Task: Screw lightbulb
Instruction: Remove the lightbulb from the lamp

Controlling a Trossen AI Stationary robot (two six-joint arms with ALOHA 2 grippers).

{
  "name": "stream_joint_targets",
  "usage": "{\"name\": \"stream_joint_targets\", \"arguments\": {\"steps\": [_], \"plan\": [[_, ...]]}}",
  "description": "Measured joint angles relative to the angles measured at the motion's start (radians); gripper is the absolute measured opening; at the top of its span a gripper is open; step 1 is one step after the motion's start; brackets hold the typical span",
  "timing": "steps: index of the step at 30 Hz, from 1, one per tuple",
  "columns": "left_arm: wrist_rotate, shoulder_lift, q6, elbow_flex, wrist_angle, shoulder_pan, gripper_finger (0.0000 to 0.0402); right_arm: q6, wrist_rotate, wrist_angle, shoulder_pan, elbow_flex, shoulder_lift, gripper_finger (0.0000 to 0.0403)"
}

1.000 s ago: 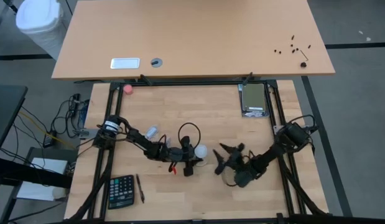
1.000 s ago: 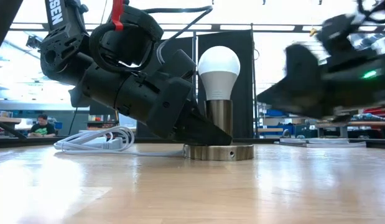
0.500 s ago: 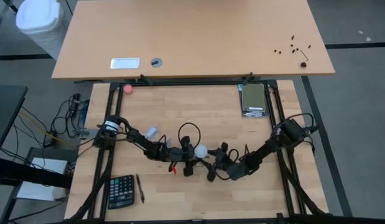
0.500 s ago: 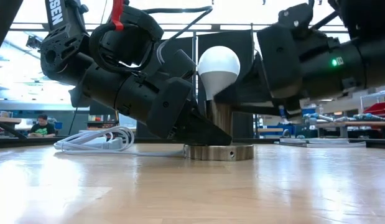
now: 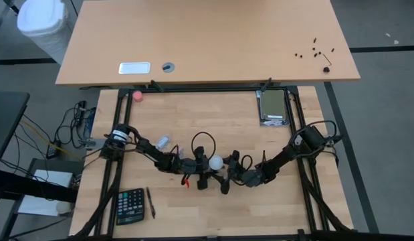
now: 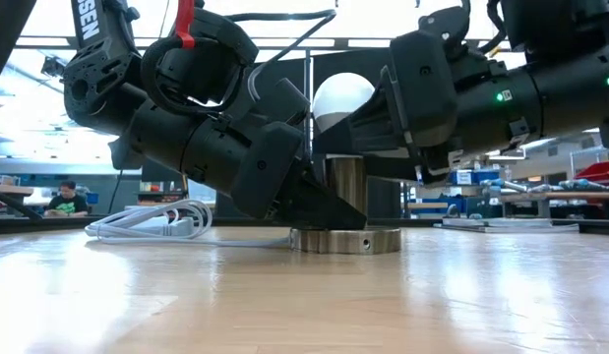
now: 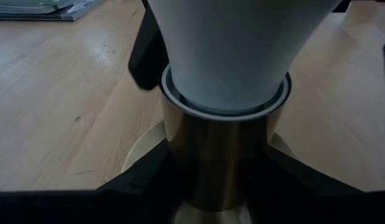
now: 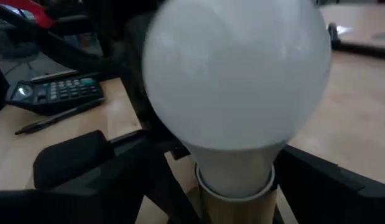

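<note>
Low view, lightbulb [image 6: 341,96] upright in metal socket [image 6: 345,185], left tool [image 5: 205,175] gripping socket, right tool [image 5: 228,172] spread around globe.

On my left arm [image 6: 137,88], white letters at the low view's upper edge read "SEN", cut off by the frame. The calculator [image 5: 130,205] on my counter has keys, but I cannot read them.

calculator [image 5: 130,205], pen [image 5: 151,202], pink ball [image 5: 137,96]
</note>
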Motion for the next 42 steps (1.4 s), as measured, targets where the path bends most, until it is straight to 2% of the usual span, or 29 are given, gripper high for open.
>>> {"name": "stream_joint_targets", "arguments": {"steps": [4, 9, 18, 21, 30, 36, 38, 42], "plan": [[0.000, 0.000, 0.000, 0.000, 0.000, 0.000, 0.0196, -0.081, 0.037, 0.054, 0.003, 0.000, 0.000, 0.0330], [0.000, 0.000, 0.000, 0.000, 0.000, 0.000, 0.0196, -0.092, 0.052, 0.052, -0.008, 0.000, 0.000, 0.0294], [-0.002, 0.001, -0.003, 0.000, -0.001, 0.000, 0.0196, -0.102, 0.053, 0.043, -0.013, 0.000, 0.001, 0.0185], [0.000, 0.001, -0.004, 0.000, -0.001, 0.000, 0.0196, -0.108, 0.056, 0.039, -0.013, 0.000, 0.002, 0.0161], [0.005, 0.001, -0.003, 0.000, -0.002, 0.000, 0.0196, -0.100, 0.057, 0.044, 0.001, -0.001, 0.002, 0.0169], [0.009, 0.001, -0.003, 0.000, -0.002, 0.000, 0.0196, -0.103, 0.011, 0.067, -0.005, -0.025, 0.002, 0.0162], [0.010, 0.001, -0.003, 0.000, -0.002, 0.000, 0.0196, -0.125, -0.035, 0.075, -0.019, -0.031, 0.000, 0.0162], [0.010, 0.000, 0.004, -0.003, -0.003, -0.002, 0.0196, -0.208, -0.206, 0.134, -0.063, -0.057, -0.002, 0.0162]]}}
